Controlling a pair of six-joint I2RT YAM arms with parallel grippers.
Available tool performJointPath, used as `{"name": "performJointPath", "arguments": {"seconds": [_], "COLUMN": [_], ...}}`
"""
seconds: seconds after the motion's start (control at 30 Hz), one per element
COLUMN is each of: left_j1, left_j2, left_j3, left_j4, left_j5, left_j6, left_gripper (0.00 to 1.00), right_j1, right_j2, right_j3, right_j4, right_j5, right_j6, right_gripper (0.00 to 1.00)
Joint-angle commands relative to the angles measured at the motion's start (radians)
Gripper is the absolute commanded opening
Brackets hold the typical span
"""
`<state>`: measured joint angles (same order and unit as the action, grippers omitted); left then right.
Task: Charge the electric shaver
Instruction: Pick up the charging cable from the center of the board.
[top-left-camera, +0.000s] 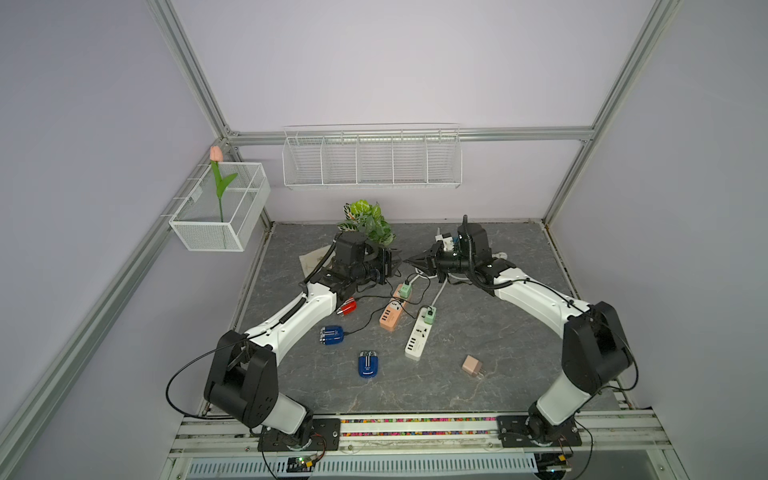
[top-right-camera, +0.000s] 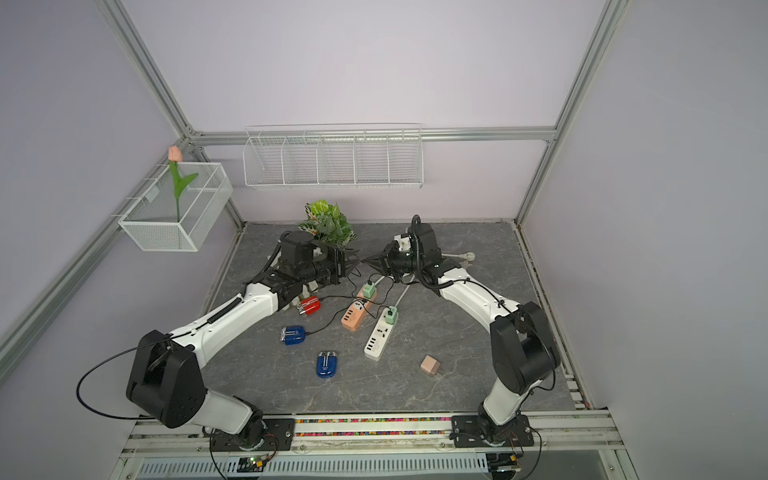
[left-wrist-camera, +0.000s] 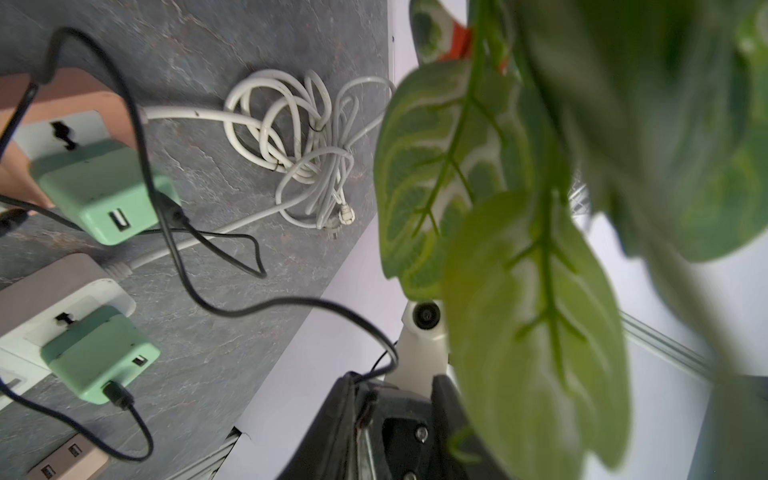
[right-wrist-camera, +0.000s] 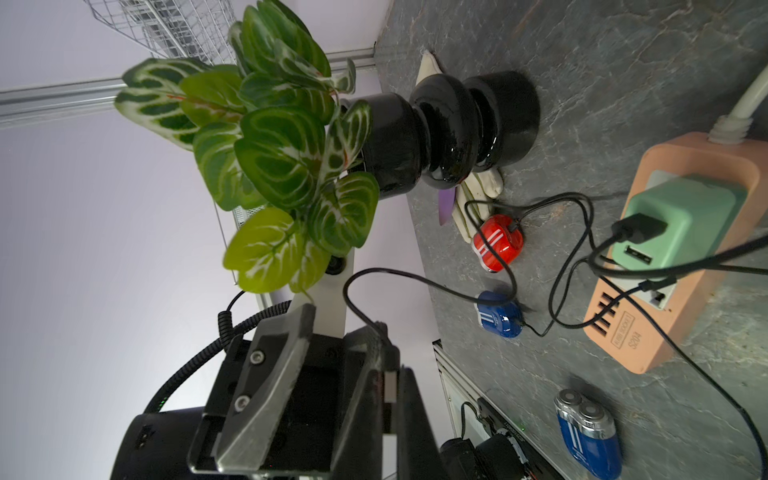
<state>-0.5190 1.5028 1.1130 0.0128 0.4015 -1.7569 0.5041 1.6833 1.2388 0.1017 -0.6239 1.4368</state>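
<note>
Well apart from right hand (top-left-camera: 411, 261), loose blue shaver (top-left-camera: 368, 365)

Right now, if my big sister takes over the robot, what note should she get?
Left claw: jaws look parted, holding nothing.
Right claw: facing it in mid-air, shut on the free end of a thin black charging cable.
Things: a small red electric shaver and a dark blue electric shaver near the left arm each have a cable at them. A second dark blue shaver lies at the front with none.
Done: cable end picked up.
To do: carry it to the front blue shaver and plug it in.
</note>
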Motion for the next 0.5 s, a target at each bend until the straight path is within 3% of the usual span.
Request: {"name": "performJointPath", "arguments": {"seconds": [0.0,0.17,0.47], "left_j1": [0.001,0.001,0.001], "left_j2": [0.018,0.017,0.028], "left_j3": [0.023,0.007,0.023], "left_j4": [0.094,0.059,0.015], "left_j5": [0.091,0.086,0.082], "left_j6": [0.003,0.008,0.047], "left_gripper": [0.30,0.28,0.34], "right_j1": [0.000,-0.018,-0.033], "right_j2": [-0.022,-0.030,-0.054], "right_j3": [-0.018,-0.035,-0.060], "right_j4": [0.127,0.161,0.201], "right_j5": [-0.060,-0.060,-0.067], "right_j6": [0.071,0.123,0.168], "right_gripper": [0.07,0.07,0.07]}}
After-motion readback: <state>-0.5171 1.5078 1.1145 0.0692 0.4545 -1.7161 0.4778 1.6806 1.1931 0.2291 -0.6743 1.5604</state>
